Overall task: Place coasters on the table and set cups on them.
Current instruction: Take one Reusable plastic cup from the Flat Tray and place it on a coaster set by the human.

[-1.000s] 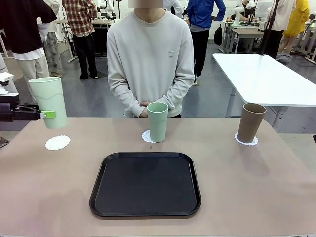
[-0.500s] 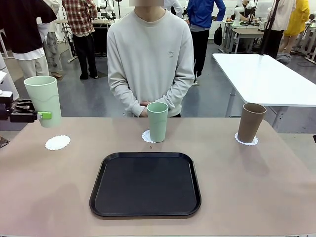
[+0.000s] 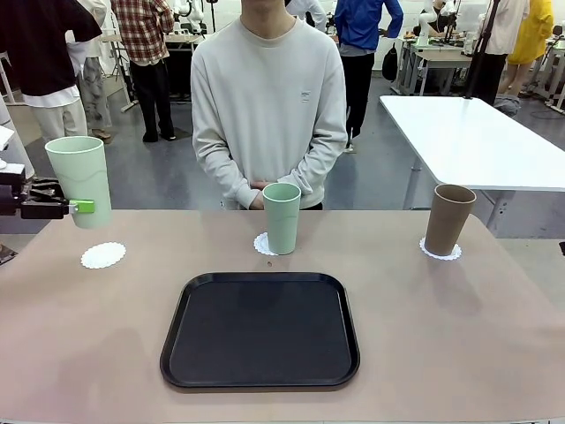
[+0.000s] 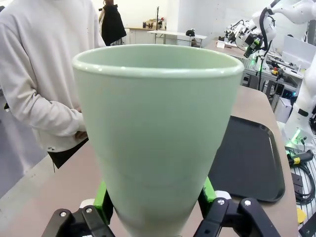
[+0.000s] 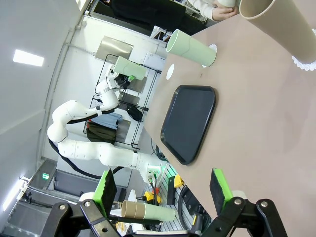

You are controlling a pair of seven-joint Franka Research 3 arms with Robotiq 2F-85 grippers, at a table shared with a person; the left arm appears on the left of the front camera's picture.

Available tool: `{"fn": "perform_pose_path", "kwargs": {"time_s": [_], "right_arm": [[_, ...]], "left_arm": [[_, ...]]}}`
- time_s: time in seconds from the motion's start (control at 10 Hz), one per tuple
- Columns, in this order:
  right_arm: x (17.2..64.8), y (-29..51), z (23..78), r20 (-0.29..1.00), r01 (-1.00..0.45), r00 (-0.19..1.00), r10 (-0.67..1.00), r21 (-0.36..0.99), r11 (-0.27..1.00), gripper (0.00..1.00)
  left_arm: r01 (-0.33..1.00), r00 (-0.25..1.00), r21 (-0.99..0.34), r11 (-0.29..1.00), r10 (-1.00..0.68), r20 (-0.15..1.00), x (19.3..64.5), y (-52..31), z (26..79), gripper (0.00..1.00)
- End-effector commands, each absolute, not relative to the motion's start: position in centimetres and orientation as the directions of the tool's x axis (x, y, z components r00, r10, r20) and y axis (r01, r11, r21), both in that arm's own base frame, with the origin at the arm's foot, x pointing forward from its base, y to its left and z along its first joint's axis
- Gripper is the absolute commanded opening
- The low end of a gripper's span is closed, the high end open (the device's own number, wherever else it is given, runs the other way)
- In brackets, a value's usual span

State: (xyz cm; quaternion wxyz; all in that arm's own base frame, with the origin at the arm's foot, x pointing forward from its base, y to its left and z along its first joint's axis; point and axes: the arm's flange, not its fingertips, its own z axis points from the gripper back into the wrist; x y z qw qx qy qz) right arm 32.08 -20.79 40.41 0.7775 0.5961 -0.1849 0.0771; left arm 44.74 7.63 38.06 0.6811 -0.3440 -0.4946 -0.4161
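Front view: a beige-pink counter (image 3: 459, 336) with rounded corners, and a person in a pale grey sweatshirt (image 3: 269, 106) standing at its far edge with hands clasped. At the far left the robot's left hand (image 3: 78, 207) is clamped on the lower part of a pale mint green cup (image 3: 79, 179), holding it upright in the air, above and slightly behind a bare white scalloped coaster (image 3: 103, 255) on the counter. A second mint green cup (image 3: 282, 217) stands upright on the middle coaster (image 3: 263, 244), just in front of the person's hands. A brown-tan cup (image 3: 448, 218) stands on the right coaster (image 3: 440, 253). A black rectangular tray (image 3: 260, 329) lies in the counter's centre, nearer the robot, apart from all three coasters. A small dark speck (image 3: 268, 264) sits between the tray and the middle coaster.

Left wrist view: the green pads (image 4: 102, 200) press both sides of the held cup's narrow base.

Right wrist view: the right hand (image 5: 163, 191) is spread wide and holds nothing, off the counter's edge, with the brown-tan cup at the top right.
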Motion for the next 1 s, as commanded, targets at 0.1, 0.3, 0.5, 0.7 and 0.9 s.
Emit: {"fn": "perform_pose_path", "kwargs": {"time_s": [0.1,0.3,0.5,0.7,0.9], "right_arm": [[32.1,-20.8,40.4,0.385,-0.347,0.917,-0.102,0.898,0.269,1.0],[32.1,-20.8,40.4,0.385,-0.347,0.917,-0.102,0.898,0.269,1.0],[32.1,-20.8,40.4,0.385,-0.347,0.917,-0.102,0.898,0.269,1.0],[32.1,-20.8,40.4,0.385,-0.347,0.917,-0.102,0.898,0.269,1.0],[32.1,-20.8,40.4,0.385,-0.347,0.917,-0.102,0.898,0.269,1.0]], "left_arm": [[0.974,0.084,-0.038,0.225,-0.199,0.976,48.2,9.1,37.4,0.83],[0.996,0.031,-0.018,0.091,-0.147,0.989,51.0,11.5,36.0,0.83],[1.0,-0.003,0.008,0.024,-0.179,0.984,52.3,13.0,34.2,0.83],[0.999,-0.01,0.018,0.035,-0.212,0.977,53.3,14.3,33.1,0.83],[0.996,0.008,0.016,0.092,-0.255,0.967,54.1,14.8,32.0,0.83]]}}
